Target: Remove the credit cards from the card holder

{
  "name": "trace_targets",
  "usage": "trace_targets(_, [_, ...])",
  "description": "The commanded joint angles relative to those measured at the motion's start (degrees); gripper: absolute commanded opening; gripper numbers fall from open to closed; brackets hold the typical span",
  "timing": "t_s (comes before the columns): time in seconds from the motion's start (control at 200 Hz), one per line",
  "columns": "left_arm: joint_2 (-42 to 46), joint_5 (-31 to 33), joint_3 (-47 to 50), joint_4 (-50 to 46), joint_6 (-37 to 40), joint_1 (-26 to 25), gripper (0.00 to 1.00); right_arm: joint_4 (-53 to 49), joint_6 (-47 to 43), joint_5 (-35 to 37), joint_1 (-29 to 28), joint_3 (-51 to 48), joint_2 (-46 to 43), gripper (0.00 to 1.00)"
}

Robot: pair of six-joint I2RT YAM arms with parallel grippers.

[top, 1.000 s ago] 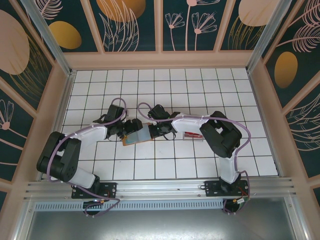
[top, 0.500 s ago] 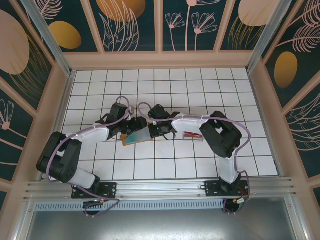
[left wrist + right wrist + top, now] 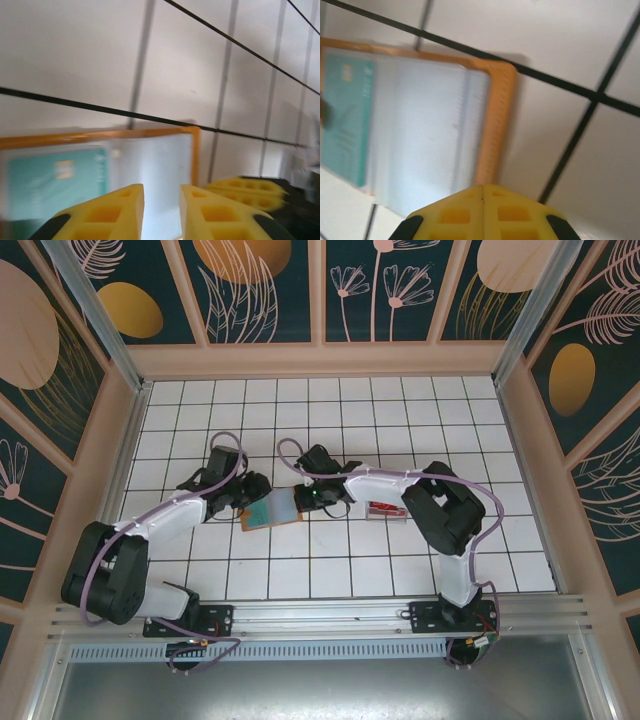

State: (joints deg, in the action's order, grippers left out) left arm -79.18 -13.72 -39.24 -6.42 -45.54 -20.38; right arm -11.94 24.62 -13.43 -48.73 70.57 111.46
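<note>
Card holder (image 3: 270,509) lies open on the worktop (image 3: 400,420); left gripper (image 3: 161,195) over it, jaws narrowly parted; right gripper (image 3: 482,192) jaws pressed together.

The card holder (image 3: 420,125) lies open on the white tiled table (image 3: 560,35) — orange rim, pale clear pockets. A teal credit card (image 3: 345,120) sits in its left-hand pocket. The right gripper (image 3: 482,202) shows yellow fingertips pressed together, low in view — just beside the holder's rim.

White tiled table (image 3: 450,420) with black grid lines, and teal wall panels (image 3: 270,290) with pink flowers and orange blobs all round. A little clear box (image 3: 383,508) with red stuff inside lies right of centre. A metal rail (image 3: 320,615) runs along the near edge.
</note>
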Motion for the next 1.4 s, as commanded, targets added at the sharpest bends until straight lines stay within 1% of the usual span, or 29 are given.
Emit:
trace_targets(0.0, [1.99,5.23,1.66,-5.64,0.69,1.02,0.22,1.39,1.48,-4.91,0.04,4.13,-0.61,0.07])
trace_targets(0.05, [1.70,5.97,2.03,-6.10,0.80,1.18,0.19,1.24,1.48,-6.34,-0.08,5.46,0.21,0.08])
trace_targets(0.165, [-0.37,5.91,2.41,-6.53,0.94,1.42,0.07,-0.06,1.25,-9.16,-0.31,9.19,2.86,0.08])
trace_targets(0.215, [-1.03,5.51,2.83,-6.18,0.91,1.44,0.05,-0.51,1.13,-10.62,-0.36,10.47,4.09,0.09])
trace_targets(0.43, [-0.82,7.32,3.69,-6.56,0.93,1.49,0.05,-1.29,0.96,-15.15,-0.33,13.42,7.97,0.14])
trace_targets(0.736, [-0.82,9.58,3.80,-8.18,1.96,2.26,0.05,-3.52,0.88,-17.73,-0.58,17.85,12.62,0.14])
trace_targets(1.136, [-2.63,6.37,7.16,-4.86,0.37,2.32,0.04,-5.71,1.23,-18.82,-0.83,20.66,16.55,0.14])
trace_targets(1.396, [-2.70,5.17,7.71,-3.87,-0.05,2.33,0.04,-6.41,1.18,-19.53,-1.10,21.51,17.83,0.16])
